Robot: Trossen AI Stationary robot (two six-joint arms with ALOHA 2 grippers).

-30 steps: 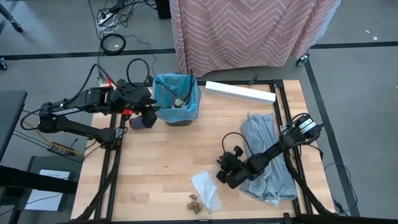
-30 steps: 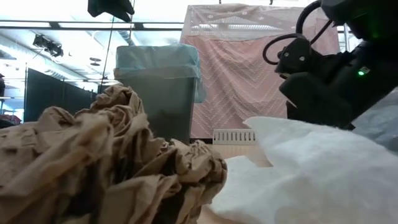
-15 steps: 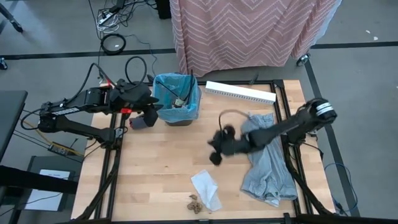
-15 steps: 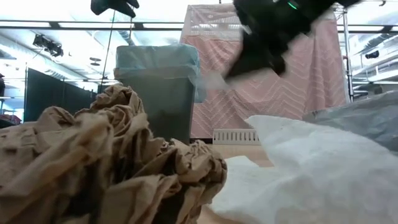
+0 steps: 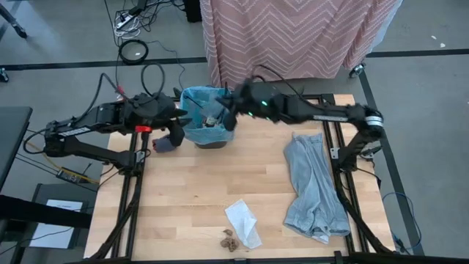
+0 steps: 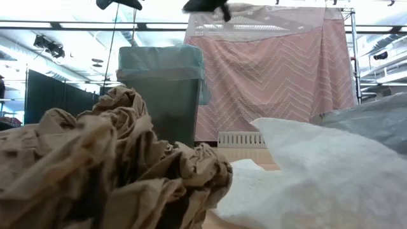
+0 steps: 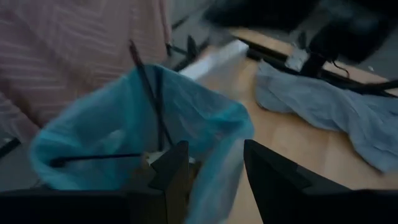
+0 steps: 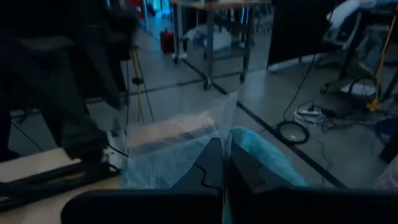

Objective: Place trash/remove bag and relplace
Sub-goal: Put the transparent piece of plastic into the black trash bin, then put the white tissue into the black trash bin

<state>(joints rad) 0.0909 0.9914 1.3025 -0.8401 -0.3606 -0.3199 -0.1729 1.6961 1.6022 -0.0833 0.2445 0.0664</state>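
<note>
The bin [image 5: 209, 121] with a blue bag [image 7: 124, 124] stands at the table's far side, with thin dark sticks [image 7: 149, 93] and scraps inside. My right gripper [image 5: 229, 114] hangs high over its right rim, shut on a pale see-through sheet [image 8: 180, 149]. My left gripper [image 5: 182, 121] is open at the bin's left rim, and the bag's edge [image 7: 214, 155] shows between its fingers; whether they touch it I cannot tell. White crumpled paper [image 5: 242, 222] and a brown crumpled lump [image 5: 229, 240] lie near the near edge. My right gripper pinches the pale sheet between its two shut fingers at one edge [image 8: 227, 127]. The sheet is lifted clear of the table and spreads out past the fingertips above the bag's blue rim [image 8: 264, 155].
A grey cloth [image 5: 315, 187] lies on the table's right half. A white slotted strip [image 5: 293, 110] lies along the far edge behind my right arm. A small dark lump [image 5: 165, 144] sits left of the bin. Bare wood lies between the bin and the white paper.
My right gripper has risen from beside the white paper near the near edge and swung to the far left, ending above the bin, carrying the pale sheet. The white paper and brown lump stayed in place.
</note>
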